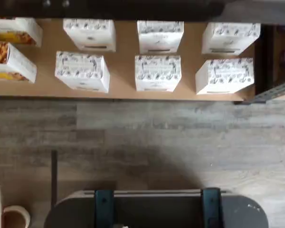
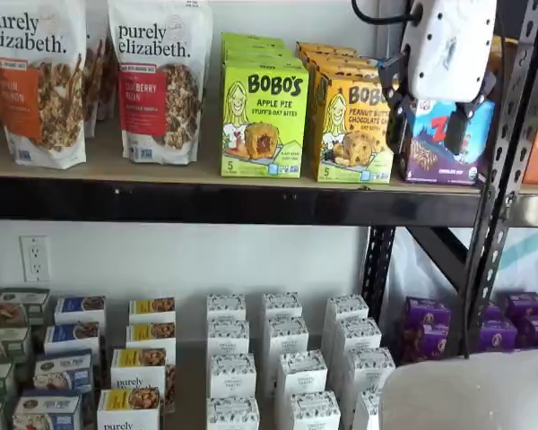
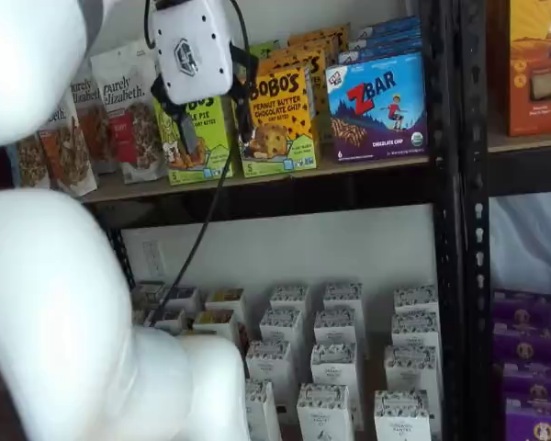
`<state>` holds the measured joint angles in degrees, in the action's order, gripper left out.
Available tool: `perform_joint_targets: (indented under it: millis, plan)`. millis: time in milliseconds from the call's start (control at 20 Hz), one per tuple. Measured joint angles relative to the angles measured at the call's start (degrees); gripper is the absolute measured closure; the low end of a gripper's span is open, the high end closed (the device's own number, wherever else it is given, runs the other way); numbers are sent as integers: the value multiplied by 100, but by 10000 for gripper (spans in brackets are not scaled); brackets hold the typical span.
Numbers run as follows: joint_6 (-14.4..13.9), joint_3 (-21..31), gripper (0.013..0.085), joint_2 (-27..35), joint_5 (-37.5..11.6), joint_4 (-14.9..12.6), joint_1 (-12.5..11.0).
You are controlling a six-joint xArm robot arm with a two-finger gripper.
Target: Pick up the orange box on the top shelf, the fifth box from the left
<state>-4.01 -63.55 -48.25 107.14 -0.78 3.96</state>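
White wall (image 2: 161, 251) w/ a power outlet (image 2: 35, 258) backs the racks we see in both shelf views. Nearest to us is the arm's white body (image 3: 64, 303), bulking up the near left in a shelf view. Past it hangs the claw (image 2: 428, 125), white housing w/ black fingers (image 2: 455, 130) pointing down and a black cable beside it; we see a plain gap btwn the two fingers, so they stand apart w/ nothing in them. It floats in front of the top shelf (image 2: 206, 170), not touching any carton.

Down low, white cartons w/ black leaf print (image 2: 281, 345) stand in rows on the lower surface, granola boxes (image 2: 130, 372) to their left, purple boxes (image 2: 426, 324) to their right past the black upright (image 2: 484, 224). Wrist view shows those same white cartons (image 1: 157, 72) from above on a tan board, grey plank floor (image 1: 180, 137) next to it, and a dark mount w/ teal brackets (image 1: 156, 209).

Farther up on the top shelf: purely elizabeth bags (image 2: 161, 76) at left, then the lime-green Bobo's Apple Pie box (image 2: 263, 116), then the orange box (image 2: 350, 125) standing upright just right of it, front facing us. Blue Zbar box (image 3: 376, 106) sits just right of the orange box; in a shelf view the claw partly hides it.
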Motion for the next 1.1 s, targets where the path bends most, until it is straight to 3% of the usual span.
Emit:
perform_joint_targets:
  millis: [400,800,1100]
  plan:
    - [-10,-165,130,524,-818,-23,-17]
    - [389,-618,130,1346,-1345,323,-464]
    - [552,-873,130,1697,-1552,440,-623]
